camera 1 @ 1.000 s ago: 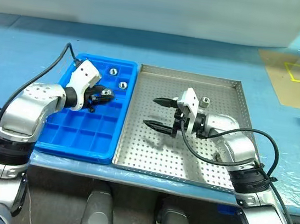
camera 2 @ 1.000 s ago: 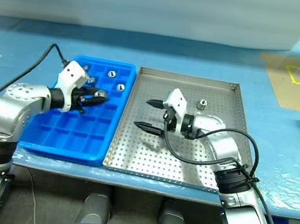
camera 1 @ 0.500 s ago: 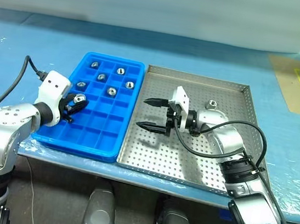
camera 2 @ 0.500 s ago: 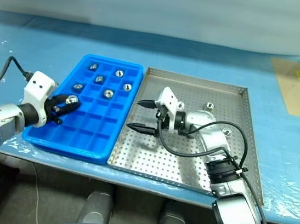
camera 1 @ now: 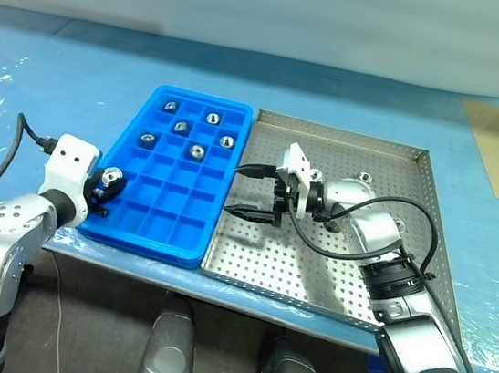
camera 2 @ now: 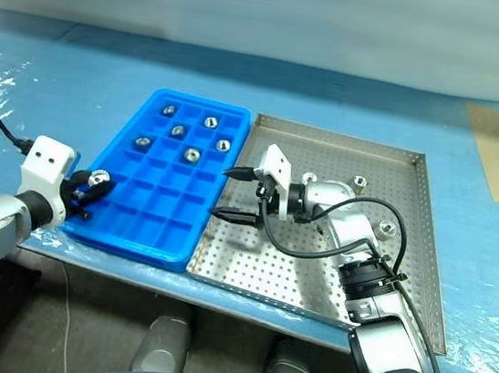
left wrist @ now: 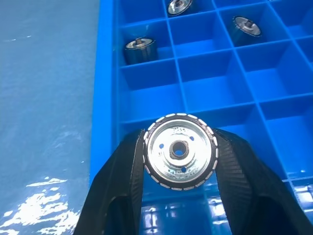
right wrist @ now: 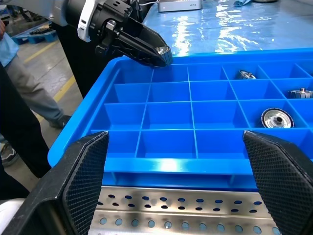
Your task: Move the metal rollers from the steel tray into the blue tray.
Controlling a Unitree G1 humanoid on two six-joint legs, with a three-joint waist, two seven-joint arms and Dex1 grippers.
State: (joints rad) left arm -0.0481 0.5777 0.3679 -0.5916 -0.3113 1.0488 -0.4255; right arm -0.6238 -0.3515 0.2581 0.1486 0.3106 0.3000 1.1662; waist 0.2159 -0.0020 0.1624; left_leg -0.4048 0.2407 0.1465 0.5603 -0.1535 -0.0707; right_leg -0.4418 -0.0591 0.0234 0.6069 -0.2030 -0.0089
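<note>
A metal roller [left wrist: 180,150] is sitting clamped in the left gripper [camera 1: 105,188] jaws over the blue tray's [camera 1: 187,254] near-left edge; the right gripper [camera 1: 251,191] is reaching leftward, jaws apart.

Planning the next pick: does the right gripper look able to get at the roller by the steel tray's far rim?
Probably yes. The right gripper is open and empty over the steel tray, and that roller lies alone on the bare floor. But the gripper points away from it, so the arm must swing back.
</note>
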